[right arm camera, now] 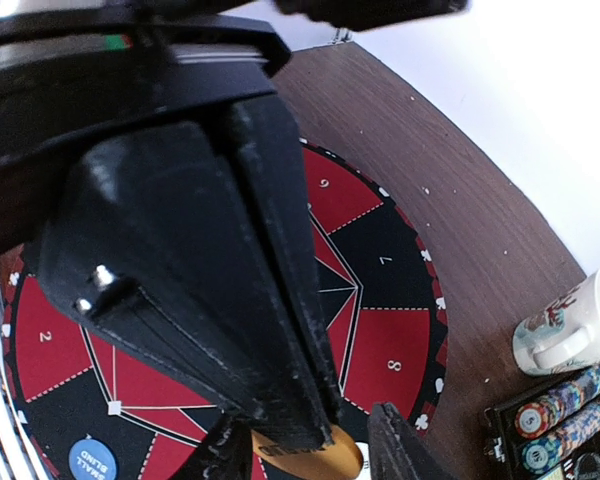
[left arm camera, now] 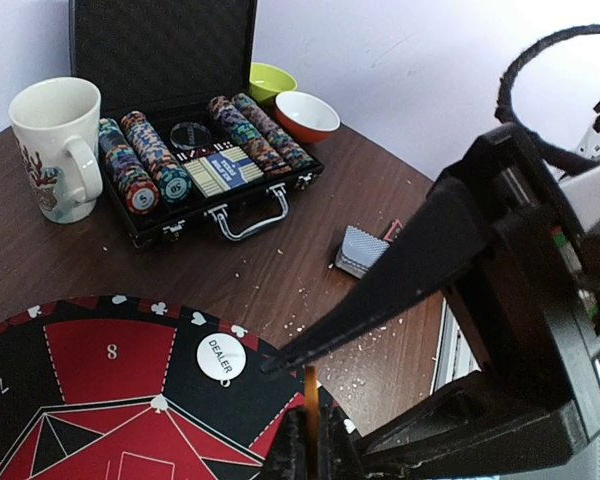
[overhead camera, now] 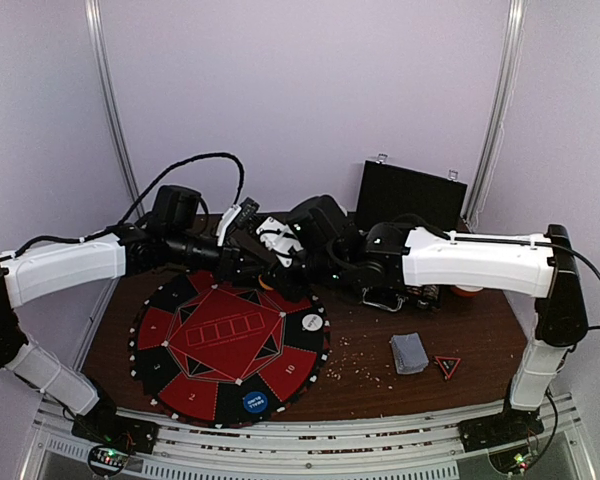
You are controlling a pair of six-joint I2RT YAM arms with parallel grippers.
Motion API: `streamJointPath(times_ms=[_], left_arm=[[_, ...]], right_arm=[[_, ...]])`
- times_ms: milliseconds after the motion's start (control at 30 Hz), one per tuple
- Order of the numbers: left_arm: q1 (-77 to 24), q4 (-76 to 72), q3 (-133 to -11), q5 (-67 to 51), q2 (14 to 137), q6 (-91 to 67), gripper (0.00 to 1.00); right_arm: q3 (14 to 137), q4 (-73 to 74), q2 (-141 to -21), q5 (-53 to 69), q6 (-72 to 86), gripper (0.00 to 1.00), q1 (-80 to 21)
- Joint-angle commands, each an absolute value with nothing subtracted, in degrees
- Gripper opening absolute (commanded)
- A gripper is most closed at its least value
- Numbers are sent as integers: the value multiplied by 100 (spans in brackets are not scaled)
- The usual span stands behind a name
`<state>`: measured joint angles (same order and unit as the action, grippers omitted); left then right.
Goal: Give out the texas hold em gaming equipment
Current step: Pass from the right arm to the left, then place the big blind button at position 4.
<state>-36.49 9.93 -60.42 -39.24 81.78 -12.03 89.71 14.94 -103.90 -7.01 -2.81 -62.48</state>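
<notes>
Straddling the orange button [right arm camera: 305,455], your right gripper [left arm camera: 285,405] is spread; left gripper [right arm camera: 305,428] seemingly clamps it, edge-up.

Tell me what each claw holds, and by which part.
The left claw pinches the orange round button disc by its edge; the right claw is open around it, holding nothing.

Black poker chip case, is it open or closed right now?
Open. In the left wrist view the lid stands upright behind the case, chip rows exposed inside.
</notes>
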Motion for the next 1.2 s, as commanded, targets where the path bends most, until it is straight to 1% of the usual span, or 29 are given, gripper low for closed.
streamJointPath(times_ms=[0, 67, 167, 200, 267, 300, 433, 533, 700, 833, 1033, 1167], left_arm=[[-3691, 1176, -6139, -4379, 8228, -1009, 0], [-3691, 1180, -6116, -4334, 8187, -1055, 0], [-3679, 1184, -6062, -3953, 8120, -1125, 0], [-3680, 1191, -6044, -3748, 8095, -1179, 0], [-3678, 1188, -5965, -3242, 8028, -1332, 0], [-3670, 1201, -5903, -2973, 7994, -1419, 0], [-3612, 1282, -5493, -2033, 7761, -2051, 0], [-3485, 1393, -5024, -1458, 7381, -2671, 0], [-3195, 2076, -4201, -1270, 6655, -3848, 0], [-3073, 2912, -3597, -1000, 5801, -4646, 0], [-1958, 3663, -2988, -1012, 4862, -5418, 0], [-1579, 3887, -2545, -742, 4212, -6106, 0]], right_arm=[[9119, 1403, -10416, -876, -283, 40, -6261], [9092, 1383, -10395, -888, -283, 40, -6267], [9038, 1373, -10383, -892, -283, 41, -6266], [9030, 1393, -10382, -882, -276, 43, -6263], [8985, 1415, -10330, -883, -249, 52, -6265], [8942, 1408, -10287, -927, -235, 55, -6254], [8631, 1222, -9958, -1174, -186, 61, -6190], [8297, 997, -9677, -1140, -44, 62, -6052], [7693, 737, -9328, -1013, 53, 62, -5842], [7286, 577, -9132, -897, 53, 62, -5754], [6760, 262, -8851, -683, 41, 62, -5499], [6493, 119, -8709, -525, -12, 63, -5337]])
